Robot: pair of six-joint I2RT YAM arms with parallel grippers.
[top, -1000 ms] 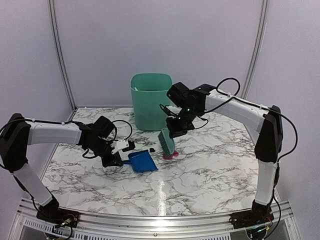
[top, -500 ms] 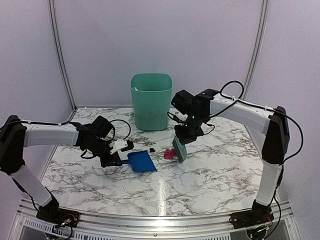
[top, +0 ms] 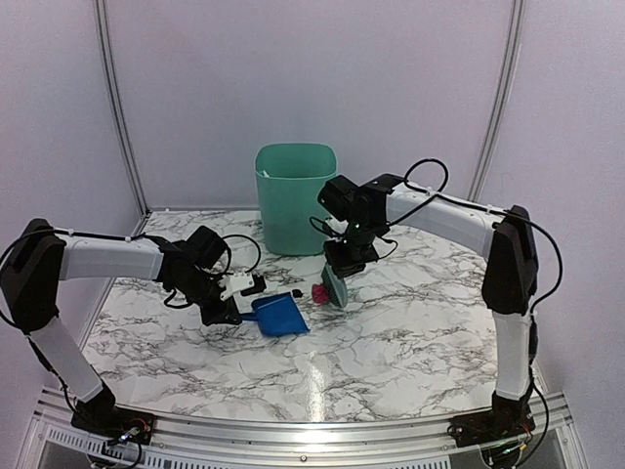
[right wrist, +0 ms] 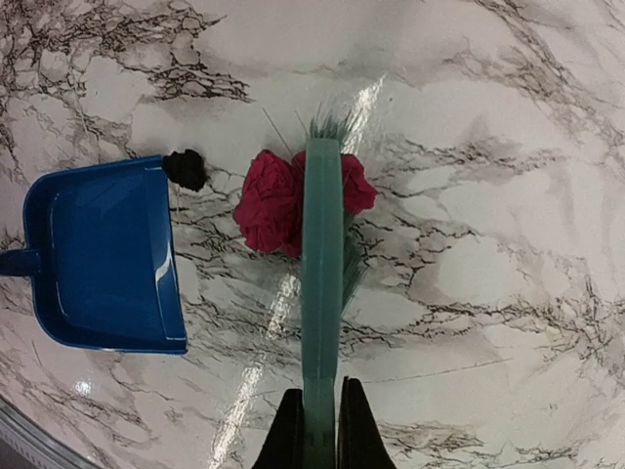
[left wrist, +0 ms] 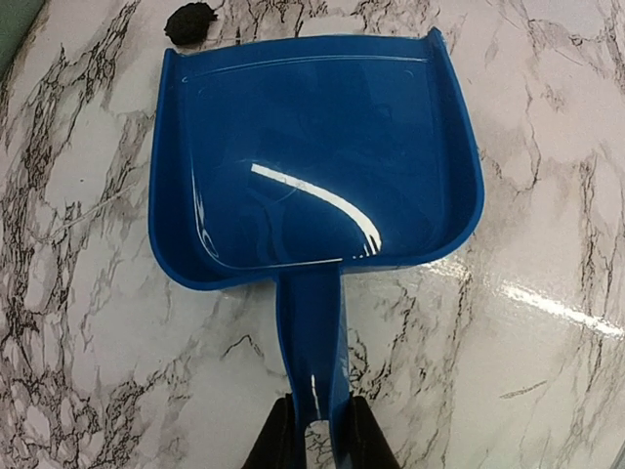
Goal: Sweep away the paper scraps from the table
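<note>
Sweeping is under way, I judge, and the pan holds nothing yet. The left fingers (top: 229, 313) pinch narrow on the handle of the blue dustpan (left wrist: 312, 166), its mouth facing away from them, flat on the worktop (left wrist: 547, 371). The right fingers (top: 344, 264) clamp tight on the green brush (right wrist: 321, 274), bristles down just ahead of them. Of the paper scraps, one red clump (right wrist: 269, 200) bulges either side of the brush head, one piece or two I cannot tell, and one black scrap (right wrist: 186, 168) lies just beside the pan's lip corner. Next, the brush must draw both toward the left fingers, over that lip. One dustpan, one brush, one green bin (top: 295, 195) beyond both pairs of fingers
</note>
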